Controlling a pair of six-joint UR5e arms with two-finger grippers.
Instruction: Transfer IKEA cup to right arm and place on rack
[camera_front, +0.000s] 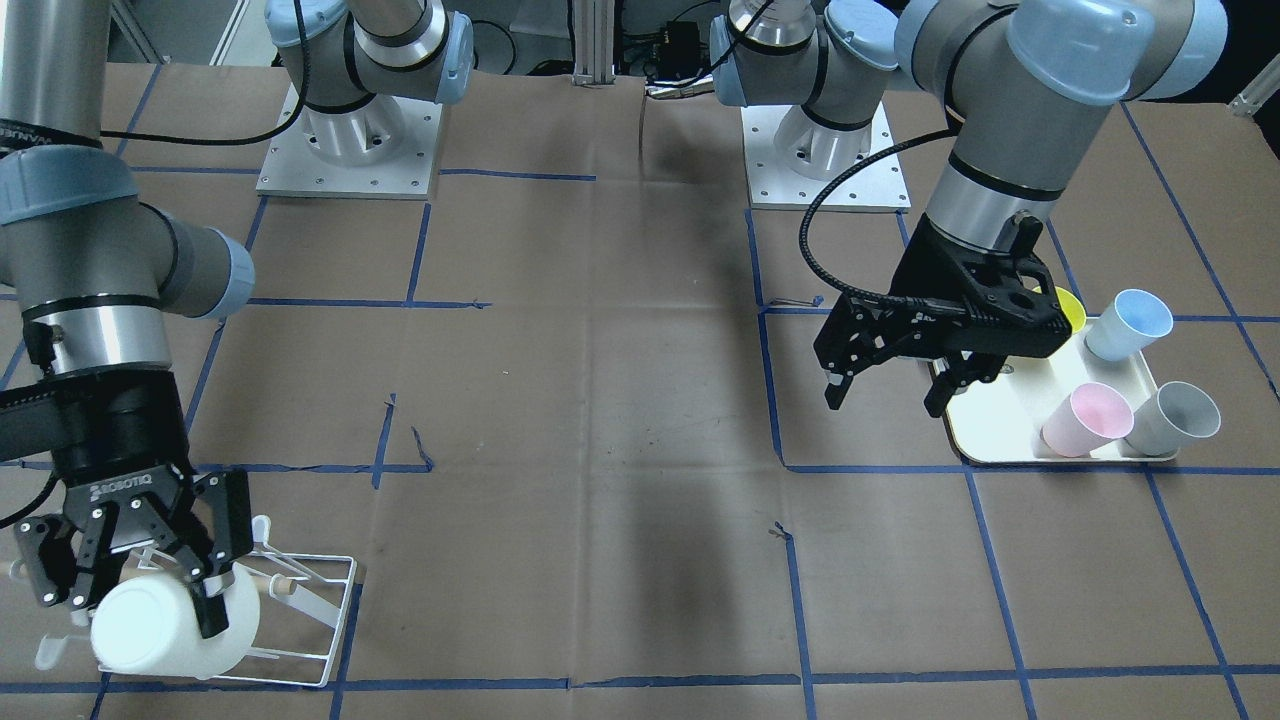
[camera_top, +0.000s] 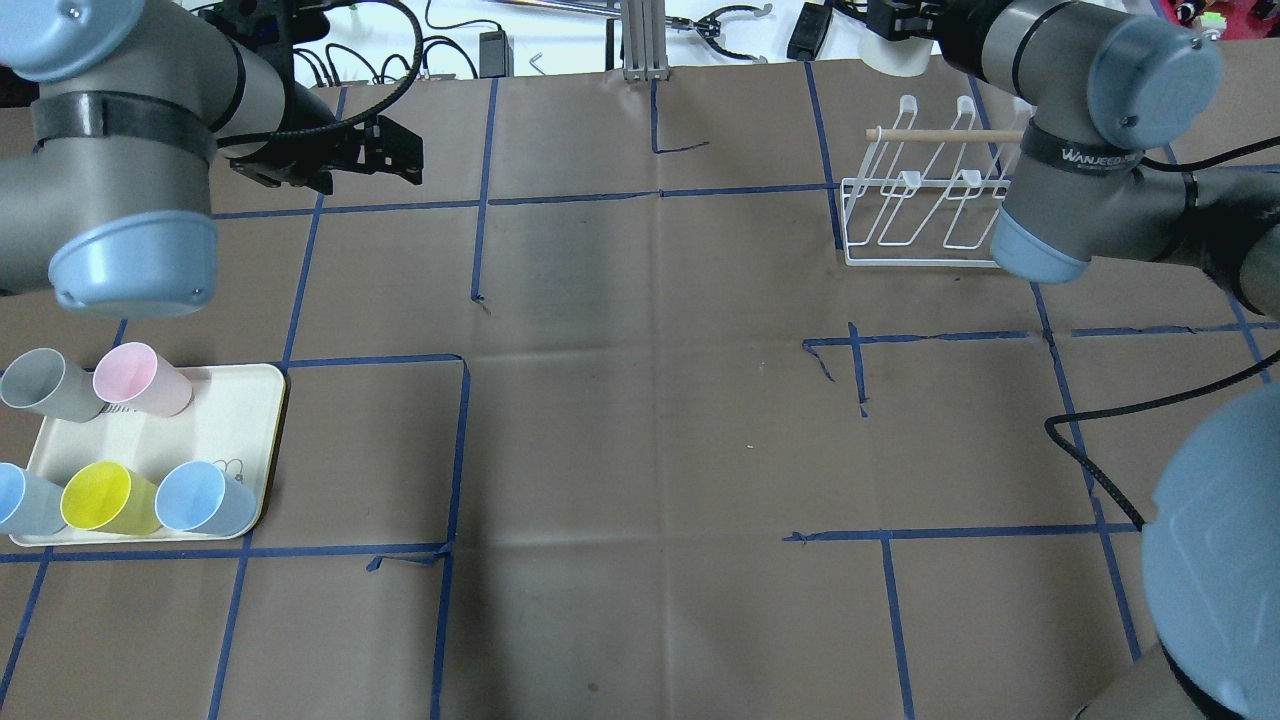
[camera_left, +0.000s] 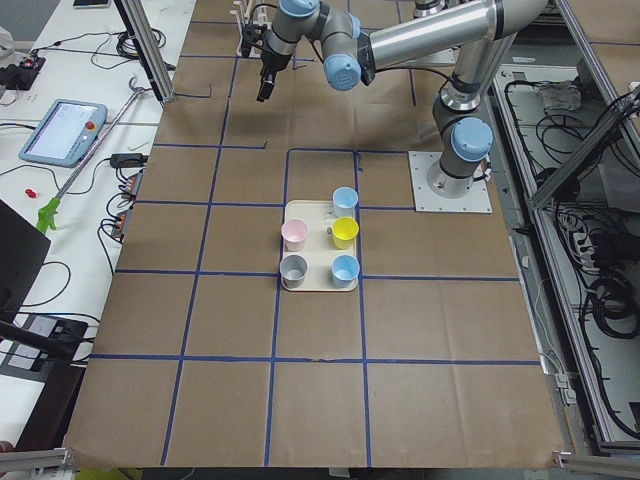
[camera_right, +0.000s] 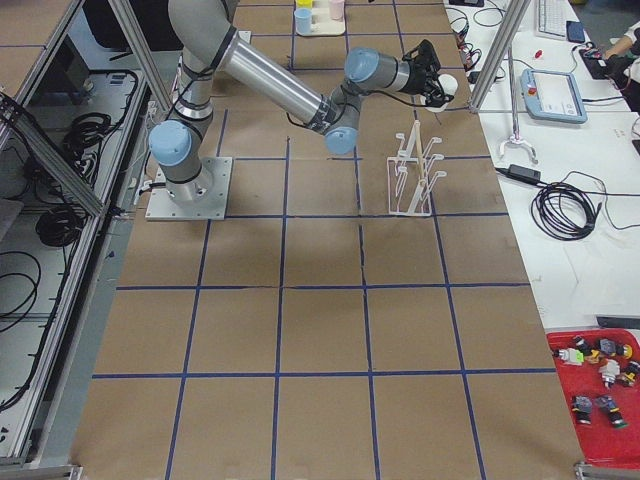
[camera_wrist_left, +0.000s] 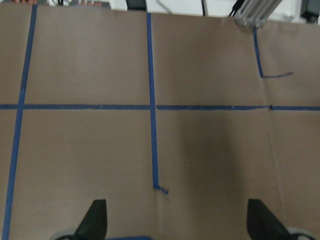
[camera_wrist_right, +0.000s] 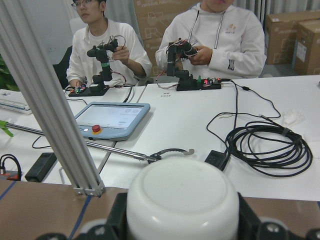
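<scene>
- The white plastic IKEA cup (camera_front: 165, 625) hangs sideways close by the white wire rack (camera_top: 905, 180), clamped in the right arm's black two-finger gripper (camera_front: 135, 605).
- Placing appears under way; next, the cup's mouth needs aligning over a prong.
- The left gripper (camera_front: 886, 400) hangs wide open, empty.

Silver-grey arms (camera_front: 95, 335), light-blue joint caps (camera_front: 1065, 45), black Robotiq-marked jaws.

Seemingly paper-covered table (camera_top: 640, 450) with tray (camera_top: 245, 420) and rack (camera_top: 920, 182)
</scene>
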